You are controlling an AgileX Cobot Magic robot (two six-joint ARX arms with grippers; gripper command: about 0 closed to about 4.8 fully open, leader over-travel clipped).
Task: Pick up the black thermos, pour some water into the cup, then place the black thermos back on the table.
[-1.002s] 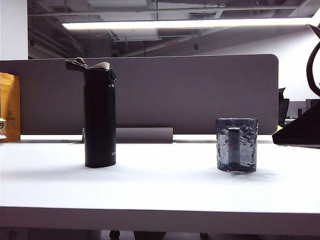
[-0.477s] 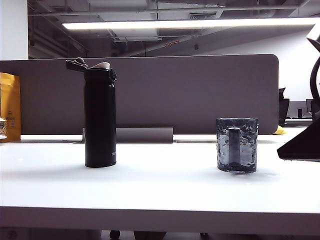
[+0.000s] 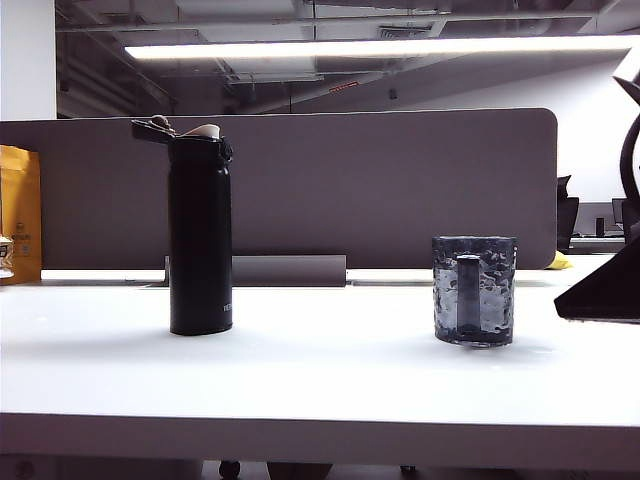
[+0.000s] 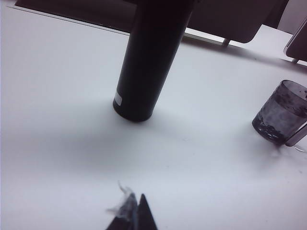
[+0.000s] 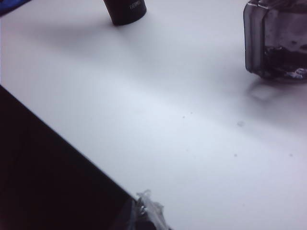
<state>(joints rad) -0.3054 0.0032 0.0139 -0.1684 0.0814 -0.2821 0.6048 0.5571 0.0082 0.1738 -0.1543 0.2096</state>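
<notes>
The black thermos (image 3: 200, 240) stands upright on the left part of the white table (image 3: 320, 375), its flip lid open and the beige spout showing. The cup (image 3: 474, 290), a dark bumpy glass mug, stands to the right with its handle facing the front. Water in the cup cannot be made out. In the left wrist view my left gripper (image 4: 135, 213) is shut and empty, well short of the thermos (image 4: 148, 62) and the cup (image 4: 283, 112). My right gripper (image 5: 146, 211) is shut and empty near the table edge, far from the cup (image 5: 276, 40) and the thermos base (image 5: 125, 10).
A grey-brown partition (image 3: 400, 190) runs along the back of the table, with a low grey stand (image 3: 290, 270) at its foot. A yellow bag (image 3: 20, 215) sits at the far left. A dark part of the right arm (image 3: 605, 290) shows at the right edge.
The dark part of the right arm at the exterior view's right edge drew back a little to the right, then held still. Thermos and cup have not moved.
</notes>
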